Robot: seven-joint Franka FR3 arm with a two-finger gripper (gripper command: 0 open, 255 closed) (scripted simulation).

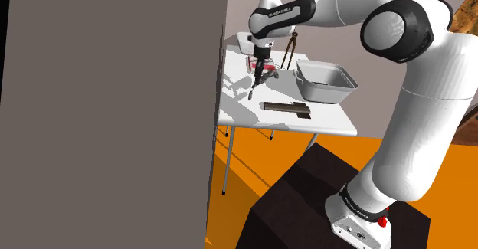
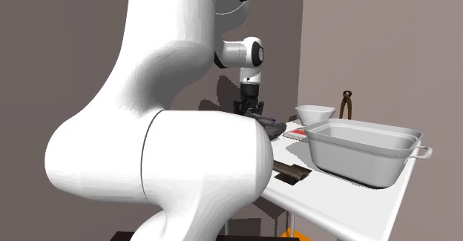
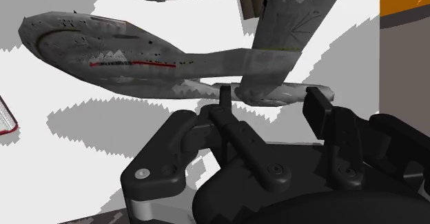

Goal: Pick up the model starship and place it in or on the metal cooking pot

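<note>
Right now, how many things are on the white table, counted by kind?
Model starship: 1
Grey cooking pot: 1
White bowl: 1
Brown pincers: 1
Dark flat block: 1
Red and white flat item: 1
Total: 6

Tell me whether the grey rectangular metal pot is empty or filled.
Empty: the shoulder view looks into the grey rectangular metal pot and shows a bare floor; the grey model starship sits outside it.
</note>
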